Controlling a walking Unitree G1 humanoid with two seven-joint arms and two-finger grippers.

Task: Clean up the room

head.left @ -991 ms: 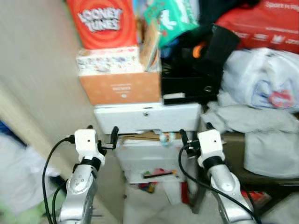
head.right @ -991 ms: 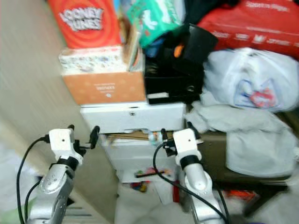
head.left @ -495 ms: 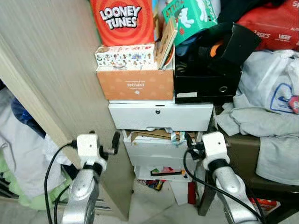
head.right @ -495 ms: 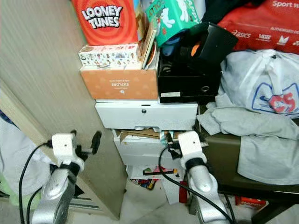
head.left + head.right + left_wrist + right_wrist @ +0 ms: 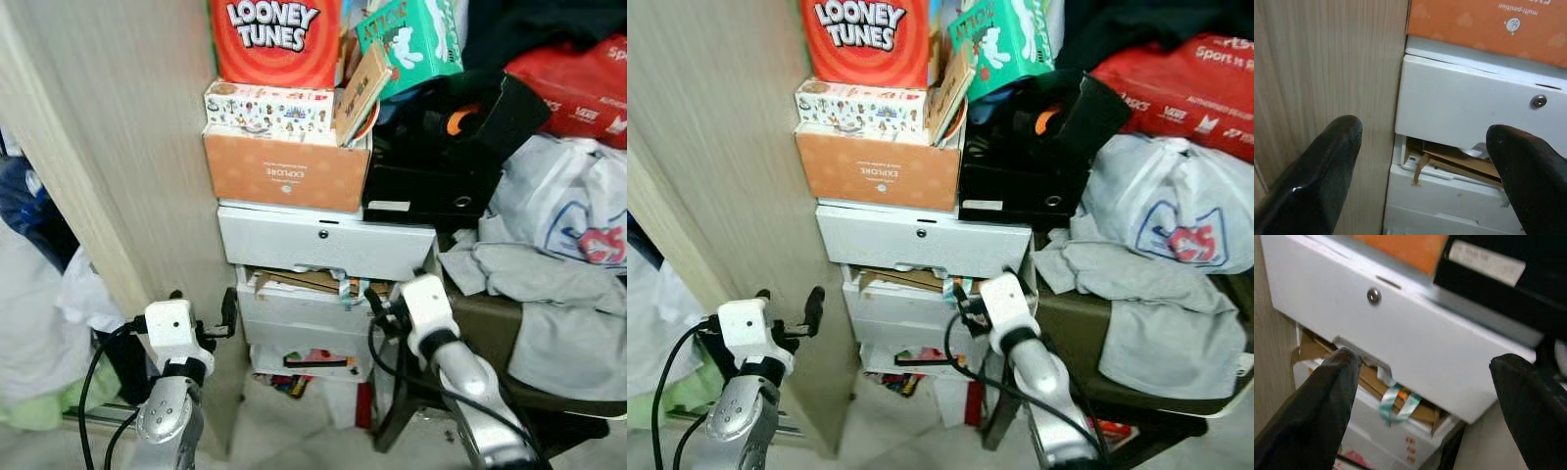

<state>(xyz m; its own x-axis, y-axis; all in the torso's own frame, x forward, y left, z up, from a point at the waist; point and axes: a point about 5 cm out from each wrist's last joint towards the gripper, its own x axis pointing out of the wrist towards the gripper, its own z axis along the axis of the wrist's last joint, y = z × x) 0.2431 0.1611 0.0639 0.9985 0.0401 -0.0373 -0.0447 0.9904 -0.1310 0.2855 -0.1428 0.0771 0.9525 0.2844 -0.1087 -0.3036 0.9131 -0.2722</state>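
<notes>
Right wrist view — teal ribbon [image 5: 1396,401] under drawer [image 5: 1415,342]

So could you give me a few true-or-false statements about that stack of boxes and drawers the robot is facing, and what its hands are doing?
1. An orange box sits on top of the white drawer. True.
2. The left hand is clamped on the drawer's front. False: its fingers are spread apart and hold nothing.
3. Brown cardboard pokes out just beneath the white drawer. True.
4. The Looney Tunes box lies on the floor. False: it stands at the top of the stack.
5. The right hand holds a teal ribbon. False: it is open and empty, pointing at the drawer.
6. A black box sits beside the orange box. True.
</notes>
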